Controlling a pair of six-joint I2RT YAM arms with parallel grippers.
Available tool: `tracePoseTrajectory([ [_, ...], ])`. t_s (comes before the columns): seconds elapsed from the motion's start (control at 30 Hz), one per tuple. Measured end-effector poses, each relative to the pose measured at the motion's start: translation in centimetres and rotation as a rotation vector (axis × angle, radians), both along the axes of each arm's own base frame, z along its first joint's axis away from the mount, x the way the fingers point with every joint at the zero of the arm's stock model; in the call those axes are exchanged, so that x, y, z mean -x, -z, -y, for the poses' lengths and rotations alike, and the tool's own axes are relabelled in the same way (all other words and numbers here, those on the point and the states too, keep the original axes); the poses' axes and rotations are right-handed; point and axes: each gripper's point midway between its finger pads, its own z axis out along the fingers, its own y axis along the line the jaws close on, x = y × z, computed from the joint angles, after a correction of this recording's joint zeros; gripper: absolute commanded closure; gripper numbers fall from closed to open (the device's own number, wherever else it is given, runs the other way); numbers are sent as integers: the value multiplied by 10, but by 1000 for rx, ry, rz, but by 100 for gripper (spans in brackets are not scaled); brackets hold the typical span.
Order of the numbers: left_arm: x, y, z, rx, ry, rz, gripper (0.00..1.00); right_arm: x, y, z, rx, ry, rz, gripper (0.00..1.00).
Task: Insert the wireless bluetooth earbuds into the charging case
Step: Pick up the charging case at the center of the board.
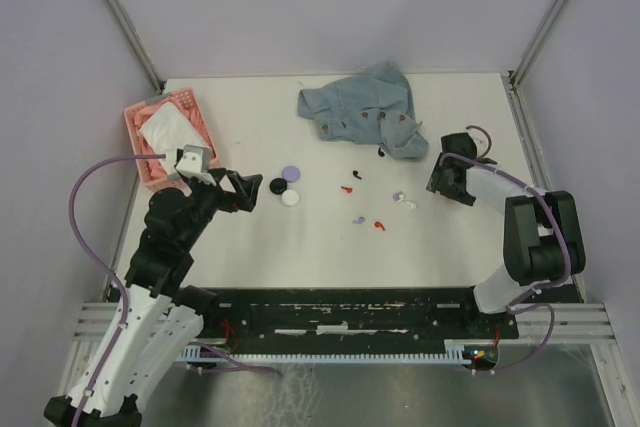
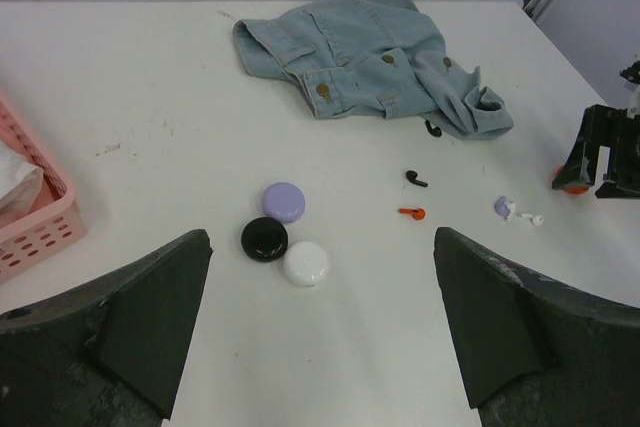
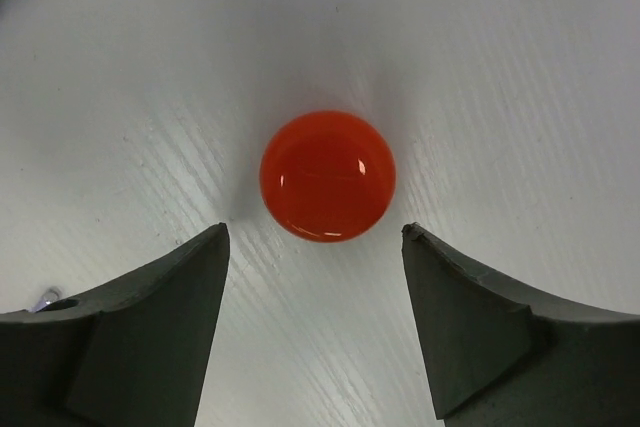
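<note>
Several tiny earbuds lie mid-table: black ones [image 1: 382, 152] [image 1: 358, 174], red ones [image 1: 347, 188] [image 1: 379, 225], a lilac one [image 1: 358, 219] and a lilac and white pair [image 1: 404, 200]. Three shut round charging cases sit together: lilac [image 2: 284, 201], black [image 2: 264, 238] and white [image 2: 305, 263]. My left gripper [image 2: 321, 234] stands open just short of them, holding nothing. A fourth, red round case [image 3: 327, 176] lies on the table under my right gripper [image 3: 315, 247]. Its jaws are open on either side of that case and touch nothing. The top view hides the red case under the right gripper [image 1: 447, 182].
A crumpled denim garment [image 1: 365, 112] lies at the back of the table, close to one black earbud. A pink basket [image 1: 165, 137] with white cloth in it stands at the left edge, behind my left arm.
</note>
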Motion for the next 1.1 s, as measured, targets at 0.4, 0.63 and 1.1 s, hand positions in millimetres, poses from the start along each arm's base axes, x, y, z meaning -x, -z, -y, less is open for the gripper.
tracePoseTrajectory([
  [0.4, -3, 6, 2, -8, 2, -23, 0, -21, 13, 8, -73, 21, -32, 32],
  [0.63, -5, 9, 2, -12, 2, -32, 0, -25, 13, 7, -83, 6, -38, 49],
  [1.1, -14, 29, 22, -18, 83, -134, 2, -13, -23, -28, -174, -109, 45, 57],
])
